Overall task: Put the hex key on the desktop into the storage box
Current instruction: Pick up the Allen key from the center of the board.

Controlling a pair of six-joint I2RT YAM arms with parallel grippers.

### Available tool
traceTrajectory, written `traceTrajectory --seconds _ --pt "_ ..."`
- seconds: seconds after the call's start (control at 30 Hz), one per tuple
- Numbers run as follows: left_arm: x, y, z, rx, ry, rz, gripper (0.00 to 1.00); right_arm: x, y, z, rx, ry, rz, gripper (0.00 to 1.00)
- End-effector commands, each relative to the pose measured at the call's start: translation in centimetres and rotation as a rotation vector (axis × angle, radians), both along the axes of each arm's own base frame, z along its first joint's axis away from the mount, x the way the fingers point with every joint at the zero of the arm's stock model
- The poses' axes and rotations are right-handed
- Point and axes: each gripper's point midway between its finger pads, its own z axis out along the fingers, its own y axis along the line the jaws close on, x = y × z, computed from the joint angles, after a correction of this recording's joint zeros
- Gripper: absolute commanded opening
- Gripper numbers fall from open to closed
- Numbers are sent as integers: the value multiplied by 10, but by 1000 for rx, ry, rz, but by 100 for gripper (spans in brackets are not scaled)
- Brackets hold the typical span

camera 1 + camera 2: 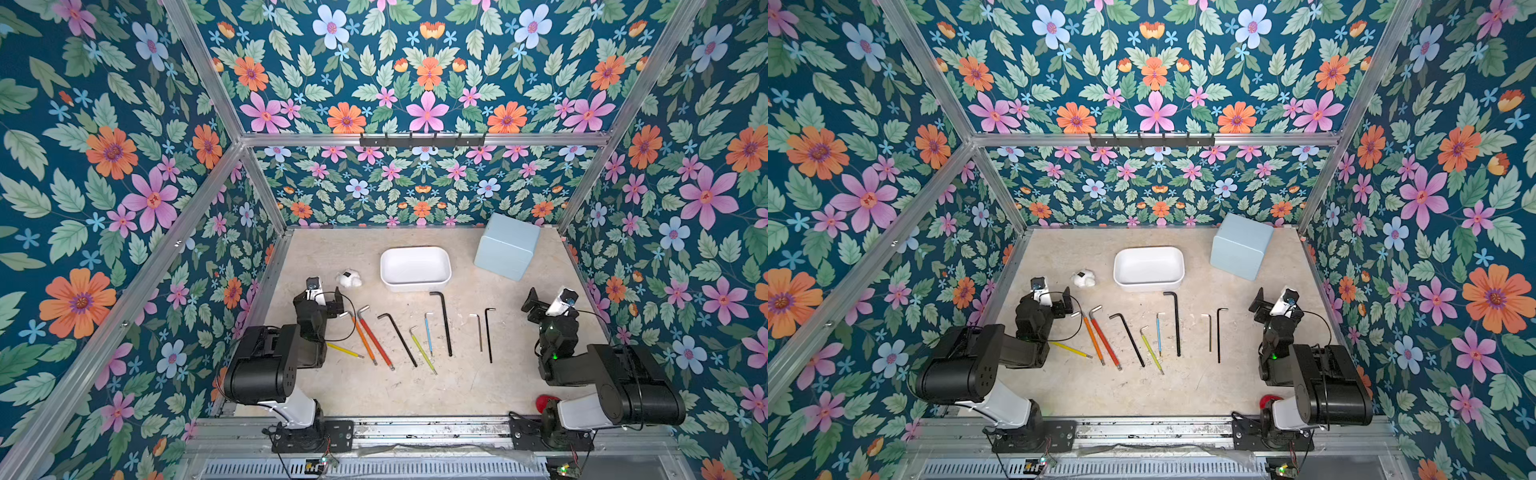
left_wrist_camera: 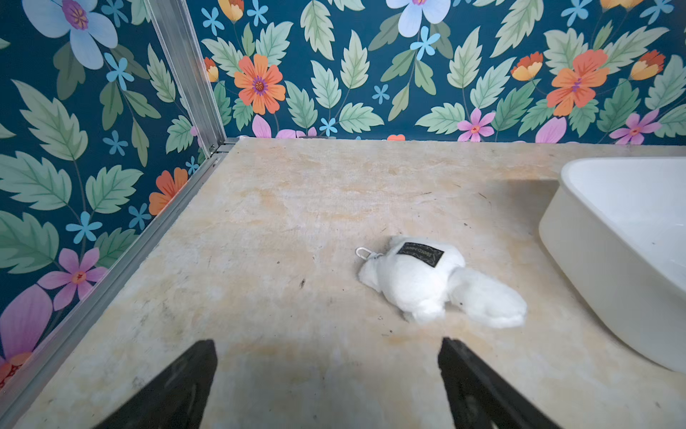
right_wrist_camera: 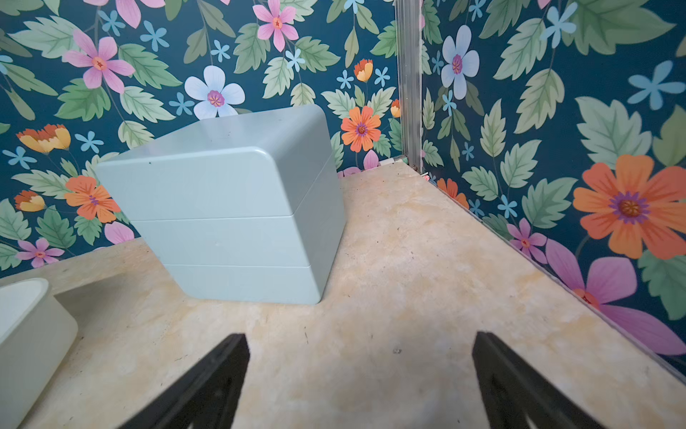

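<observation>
Left fingers (image 2: 174,386) spread | right fingers (image 3: 208,382) spread — hex keys (image 1: 446,324) between, untouched

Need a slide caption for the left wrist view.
Open left gripper above the beige desktop, facing a white plush toy, with the white storage box partly in view beside it.

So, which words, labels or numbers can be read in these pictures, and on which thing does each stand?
Black label on the white plush toy: gold lettering, too blurred to read.
Storage box, pale blue box: no text visible.
No other text can be read.
</observation>
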Motion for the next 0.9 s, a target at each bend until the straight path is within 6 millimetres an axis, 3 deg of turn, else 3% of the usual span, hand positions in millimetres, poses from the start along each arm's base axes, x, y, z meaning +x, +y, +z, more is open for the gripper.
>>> traceTrajectory --seconds 0.0,0.6,0.77,0.87 --pt "1 1 7 2 -27 2 99 2 0 9 1 -38 -4 99" --pt "4 5 10 -13 -26 21 99 2 0 9 1 -37 -3 99" --pt "15 19 28 -15 35 104 99 2 4 22 -30 -21 -13 99" --pt "20 20 43 -50 73 121 99 10 4 48 -43 19 -45 98"
